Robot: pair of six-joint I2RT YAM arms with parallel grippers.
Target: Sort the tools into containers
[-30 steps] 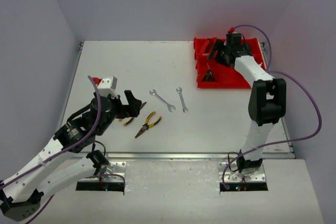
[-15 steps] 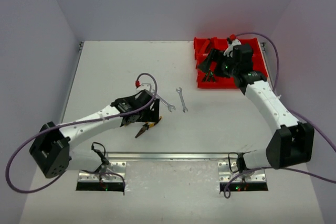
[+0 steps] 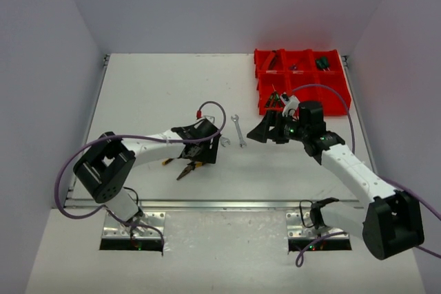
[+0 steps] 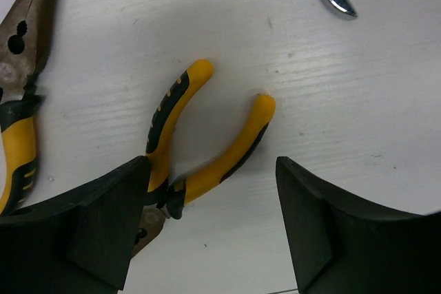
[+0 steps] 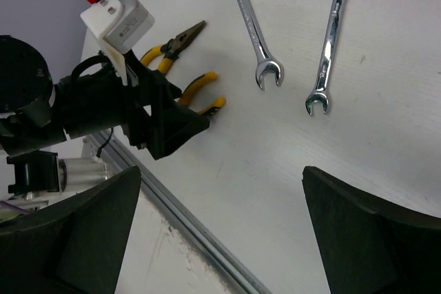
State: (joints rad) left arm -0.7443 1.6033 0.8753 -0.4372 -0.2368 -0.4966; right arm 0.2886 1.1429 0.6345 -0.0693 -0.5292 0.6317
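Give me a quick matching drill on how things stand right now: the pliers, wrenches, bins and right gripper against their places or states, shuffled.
Things:
1. spread-handled yellow pliers
2. two wrenches
3. red bins
4. right gripper

Places or states:
a. far right part of the table
b. open, holding nothing
c. flat on the table, under the open left gripper
d. side by side on the table, between the two arms

Pairs: 1-c; 2-d; 3-a; 4-b
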